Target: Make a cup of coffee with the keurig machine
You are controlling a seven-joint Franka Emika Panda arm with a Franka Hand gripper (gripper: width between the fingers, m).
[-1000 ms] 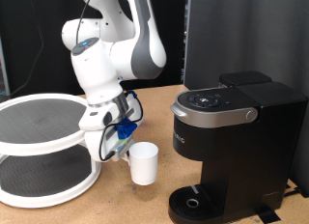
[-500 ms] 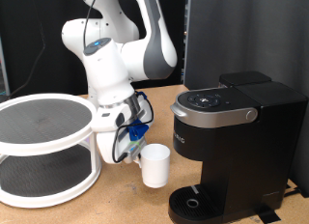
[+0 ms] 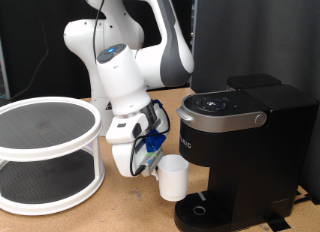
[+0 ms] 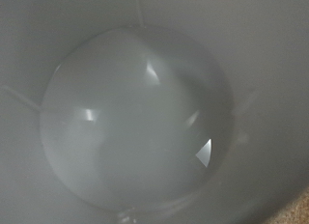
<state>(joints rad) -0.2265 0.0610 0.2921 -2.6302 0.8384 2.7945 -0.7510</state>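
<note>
While the single white robot arm is leaning down toward the wooden surface (image 3: pixel 120 214) in the exterior view, its hand (image 3: pixel 152 170) is hanging low just to the exterior view's left of the one plain white cylindrical ceramic cup (image 3: pixel 173 178). The cup is upright, and the hand is meeting it at its side near the rim. The fingers are closed on the cup wall.

The cup is being held just beside the front of the one tall black boxy keurig machine (image 3: pixel 240 152), at the exterior view's left of its circular drip tray (image 3: pixel 203 207). It is not yet standing on that tray. The machine's silver-grey curved lid handle (image 3: pixel 225 118) is lying flat, with the lid shut.

At the exterior view's left, one white two-tier round rack (image 3: pixel 48 152) with dark mesh shelves is standing on the surface; nothing is showing on either tier.

The wrist view is looking straight down into the cup's interior (image 4: pixel 140 118), which is filling almost the entire picture. The glazed white bottom is showing only small bright reflections, and no liquid or pod is lying inside.
</note>
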